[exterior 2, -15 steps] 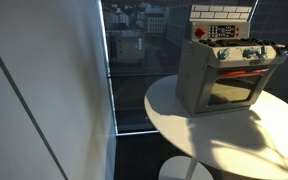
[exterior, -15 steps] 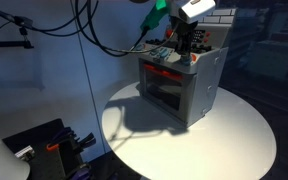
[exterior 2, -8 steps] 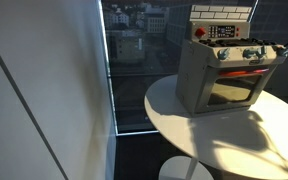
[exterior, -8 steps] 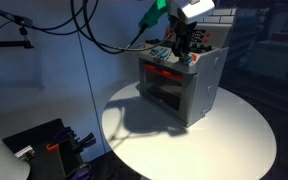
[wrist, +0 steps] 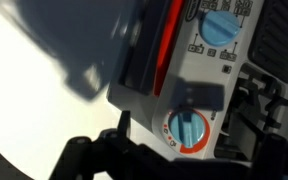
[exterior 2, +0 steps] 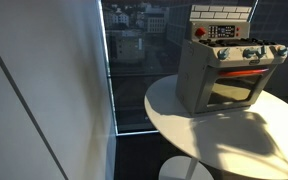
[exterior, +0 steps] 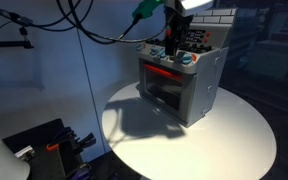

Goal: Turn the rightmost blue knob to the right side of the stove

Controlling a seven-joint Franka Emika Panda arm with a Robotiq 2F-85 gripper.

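Observation:
The stove [exterior: 199, 95] [exterior 2: 196, 75], a small grey toy oven with a red strip above its dark door, stands on a round white table. The rightmost blue knob [wrist: 187, 128] sits in an orange ring, and it ends the front row in both exterior views [exterior: 187, 59] [exterior 2: 277, 50]. My gripper [wrist: 187, 138] is open. Its dark fingers [wrist: 123, 126] stand either side of this knob, clear of it, holding nothing. In an exterior view the gripper [exterior: 175, 44] hangs just above the stove's top front edge. Another blue knob [wrist: 219, 25] shows further along the row.
The white table [exterior: 234, 140] [exterior 2: 224, 135] has bare room in front of and beside the stove. Cables [exterior: 84, 30] hang above and behind the arm. Black equipment [exterior: 44, 148] sits low beside the table. A window [exterior 2: 134, 60] and a pale wall [exterior 2: 44, 90] flank the table.
The jaws have opened and let go of the rightmost knob. The gripper has lifted and drawn back a little from the stove's front edge.

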